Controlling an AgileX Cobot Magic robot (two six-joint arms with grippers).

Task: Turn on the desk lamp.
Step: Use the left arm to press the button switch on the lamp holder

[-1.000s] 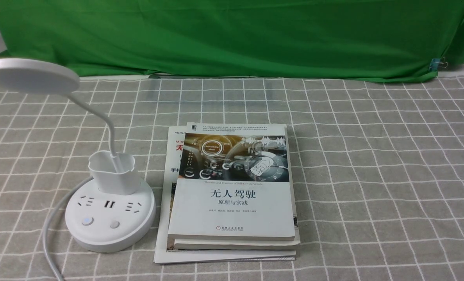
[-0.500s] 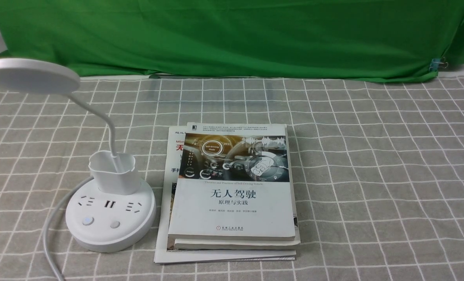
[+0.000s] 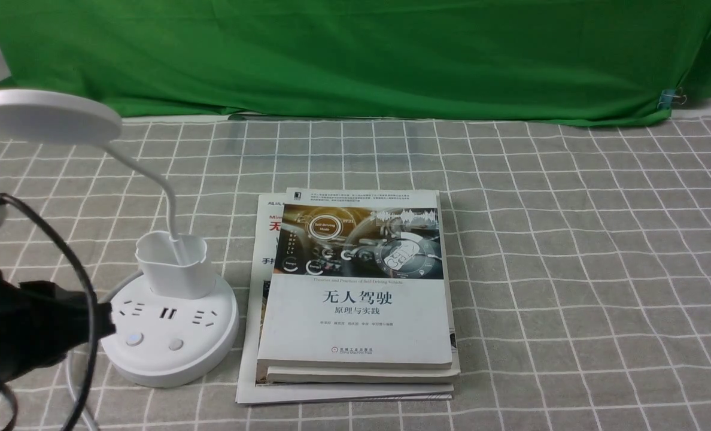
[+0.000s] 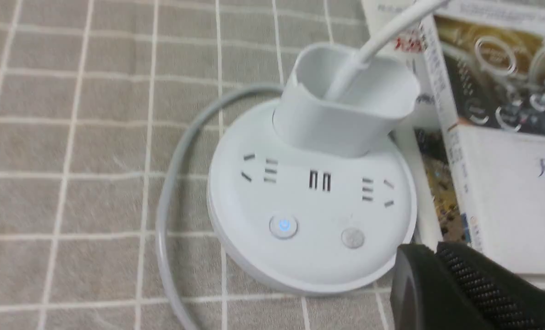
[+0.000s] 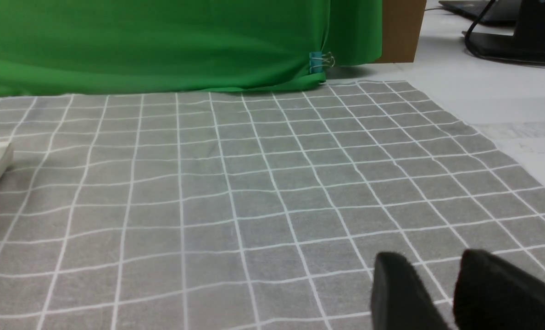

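The white desk lamp stands at the front left: disc head (image 3: 44,117), bendy neck (image 3: 165,191), cup (image 3: 176,266) and round base (image 3: 170,356). In the left wrist view the base (image 4: 309,261) shows sockets and two buttons. One button (image 4: 283,226) glows blue and the other (image 4: 353,238) is plain. My left gripper (image 3: 108,312) is shut and empty, at the base's left edge. In its own view the left gripper (image 4: 430,251) lies near the rim by the plain button. My right gripper (image 5: 433,262) is open and empty over bare cloth.
A stack of books (image 3: 355,311) lies just right of the lamp base. The lamp's grey cord (image 3: 74,359) curves off the front left. A checked grey cloth (image 3: 571,269) covers the table. A green backdrop (image 3: 355,60) hangs behind, with a clip (image 3: 670,97).
My left arm has come into the front view from the left and now sits beside the lamp base. The lamp and books have not moved.
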